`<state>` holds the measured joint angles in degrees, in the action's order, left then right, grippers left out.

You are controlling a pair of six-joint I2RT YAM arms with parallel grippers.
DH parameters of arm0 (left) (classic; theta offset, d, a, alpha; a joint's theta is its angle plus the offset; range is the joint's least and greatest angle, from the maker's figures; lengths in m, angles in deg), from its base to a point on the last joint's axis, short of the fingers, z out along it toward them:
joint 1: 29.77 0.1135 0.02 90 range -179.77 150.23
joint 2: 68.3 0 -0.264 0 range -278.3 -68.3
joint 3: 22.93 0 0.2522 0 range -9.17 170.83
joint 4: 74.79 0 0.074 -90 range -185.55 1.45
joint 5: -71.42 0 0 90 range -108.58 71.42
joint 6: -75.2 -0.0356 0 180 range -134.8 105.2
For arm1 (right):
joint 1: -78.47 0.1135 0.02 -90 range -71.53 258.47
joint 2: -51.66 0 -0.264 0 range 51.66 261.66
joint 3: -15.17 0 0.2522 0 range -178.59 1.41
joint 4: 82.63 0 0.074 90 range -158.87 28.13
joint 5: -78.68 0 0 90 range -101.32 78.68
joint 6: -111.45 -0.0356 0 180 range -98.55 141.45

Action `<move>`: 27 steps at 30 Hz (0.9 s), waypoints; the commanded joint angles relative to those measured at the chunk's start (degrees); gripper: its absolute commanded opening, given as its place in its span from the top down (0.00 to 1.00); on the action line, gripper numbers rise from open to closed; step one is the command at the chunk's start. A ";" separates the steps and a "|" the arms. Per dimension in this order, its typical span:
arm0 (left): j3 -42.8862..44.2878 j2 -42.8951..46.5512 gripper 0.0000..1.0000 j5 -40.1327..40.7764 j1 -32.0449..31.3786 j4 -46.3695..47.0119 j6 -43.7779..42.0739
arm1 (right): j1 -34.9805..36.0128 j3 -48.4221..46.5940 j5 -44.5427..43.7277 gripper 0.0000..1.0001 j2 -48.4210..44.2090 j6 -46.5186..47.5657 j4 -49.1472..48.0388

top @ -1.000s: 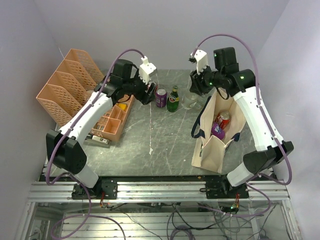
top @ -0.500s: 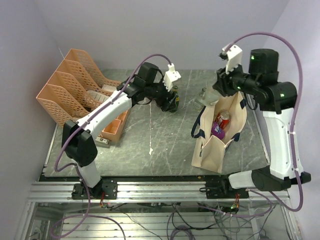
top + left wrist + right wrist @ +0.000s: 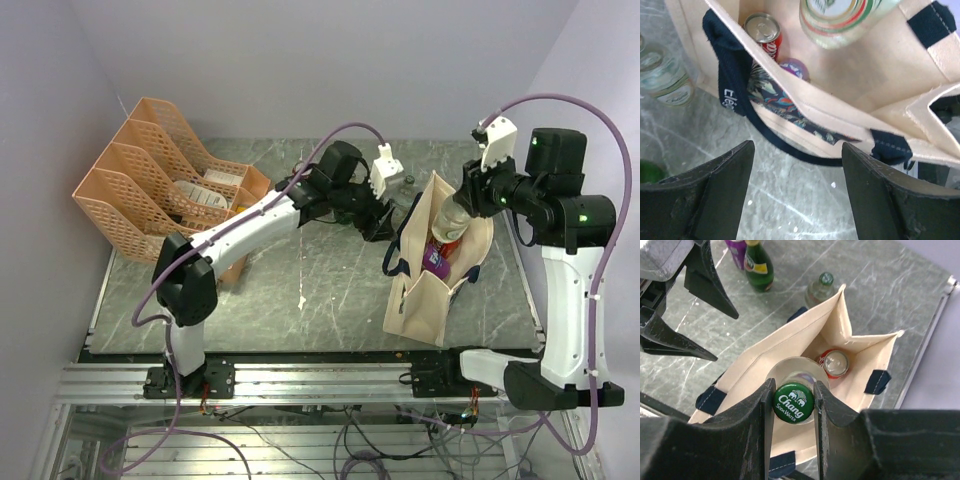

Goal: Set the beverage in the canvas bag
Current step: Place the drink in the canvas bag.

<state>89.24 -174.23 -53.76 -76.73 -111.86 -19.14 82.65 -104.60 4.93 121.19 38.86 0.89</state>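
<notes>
From the right wrist the soda bottle (image 3: 794, 402) shows little but its green Chang cap; from the left wrist its top is cut off. A purple can (image 3: 794, 67) in the canvas bag (image 3: 790, 340) is half hidden by the rim, beside a red can (image 3: 834, 363). A glass bottle (image 3: 820, 287) stands just outside the bag, a green bottle (image 3: 758, 270) farther off. The left gripper (image 3: 797, 147), spread wide, hangs by the navy handle (image 3: 735, 65). The right gripper (image 3: 794, 389) pinches the soda bottle's neck, holding the clear, red-and-green-banded glass upright over the bag's open mouth
</notes>
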 commanded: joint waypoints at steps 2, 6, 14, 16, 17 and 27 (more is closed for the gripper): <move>2.85 -3.53 0.22 1.08 -0.93 9.34 10.12 | -3.55 4.67 5.18 1.00 -2.10 -0.23 -7.66; 5.31 -6.99 0.24 0.55 -1.29 11.87 15.05 | -7.20 8.44 8.74 1.00 -2.62 -1.43 -9.91; 8.54 -11.52 0.37 0.55 -1.86 14.73 18.88 | -11.38 9.21 10.24 1.00 -1.02 -0.39 -10.92; 8.16 -11.86 0.40 -0.71 -2.51 16.18 18.65 | -11.39 8.92 9.80 1.00 -0.33 0.51 -11.08; 8.68 -12.03 0.43 -0.91 -3.22 15.33 16.59 | -11.39 8.72 9.76 1.00 0.10 0.66 -11.20; 10.16 -10.06 0.85 0.36 -4.62 7.17 4.21 | -11.39 7.52 11.57 1.00 2.93 1.52 -11.86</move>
<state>98.18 -186.39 -53.24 -81.24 -102.11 -10.28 71.68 -94.46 13.52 124.93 39.72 -4.49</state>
